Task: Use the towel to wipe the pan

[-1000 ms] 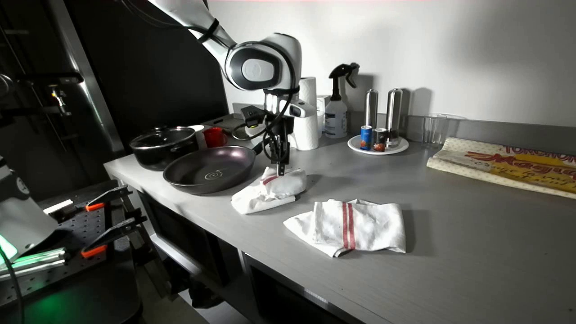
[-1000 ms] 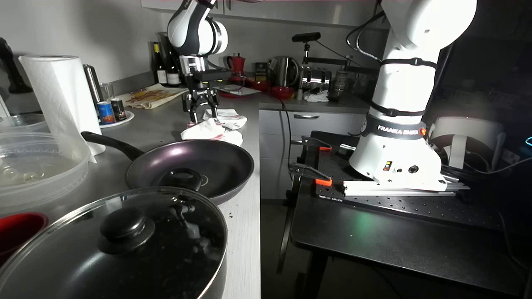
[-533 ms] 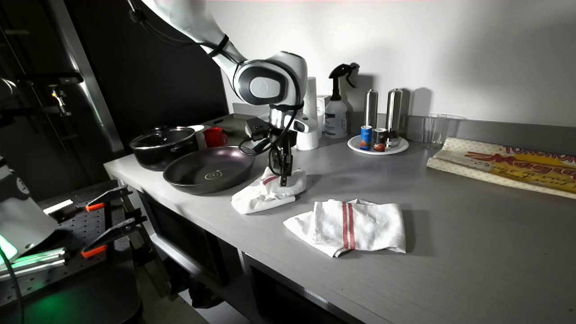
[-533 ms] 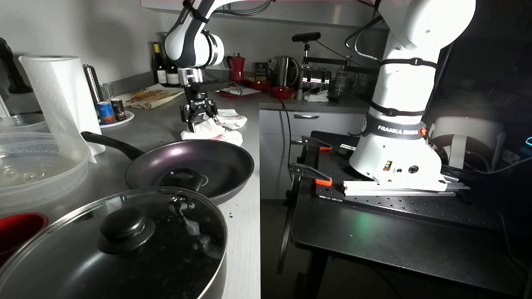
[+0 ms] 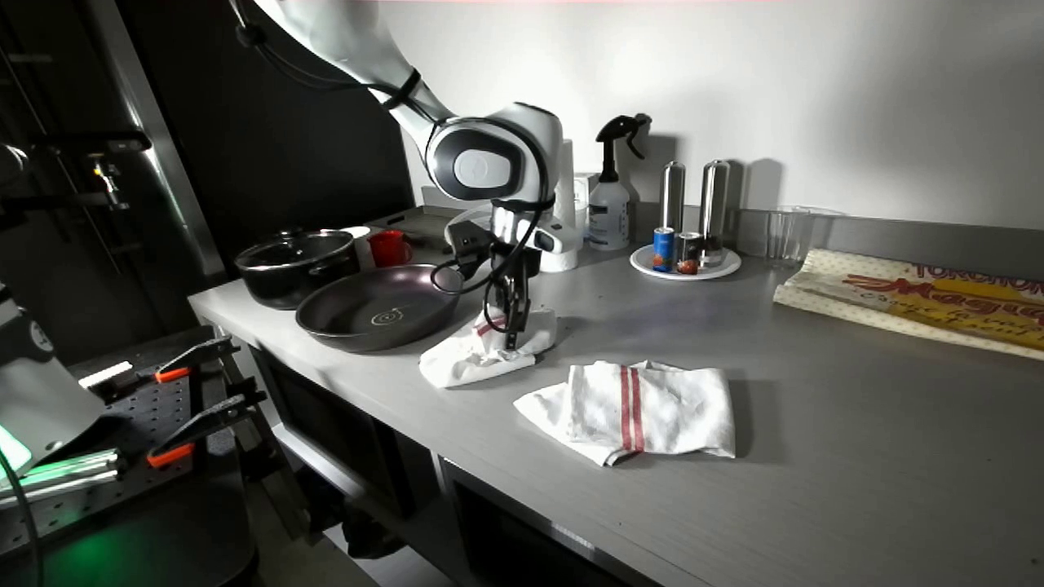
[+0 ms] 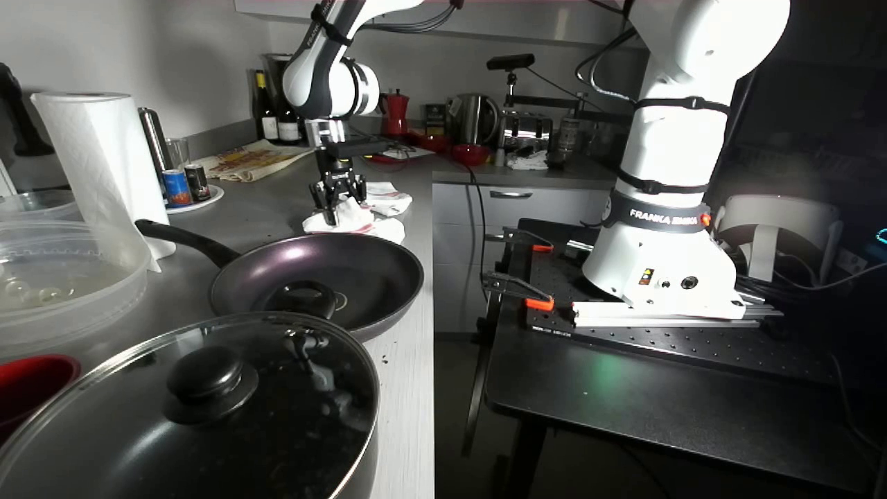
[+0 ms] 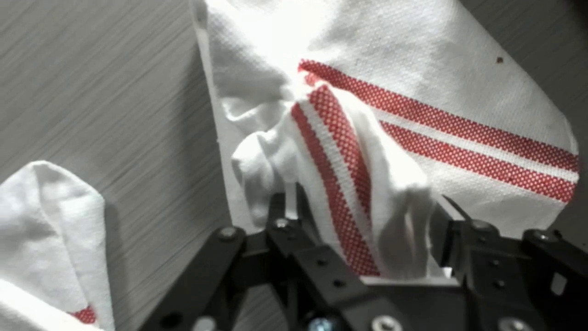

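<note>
"Black fingers (image 7: 291,209) spread wide, your claw (image 7: 367,214) straddles a bunched fold of towel (image 7: 358,138), unclenched."

"Where's that towel lying?"

"On your counter (image 5: 856,456), near the pan (image 5: 379,308); whether the two touch, you can't tell."

"And the second towel (image 5: 677,412)?"

"Folded, red-striped, a little apart from your first, on the same counter."

"Beyond the pan?"

"You have the lidded pot (image 5: 285,281) in both exterior views, a red cup (image 5: 390,249) close by."

The base collar (image 6: 655,213) reads "FRANKA EMIKA" — "FRANK" shows on the arm link (image 6: 320,47) too — and the printed cloth (image 5: 913,300) carries "Magi…" in red, its other lines unclear.
</note>
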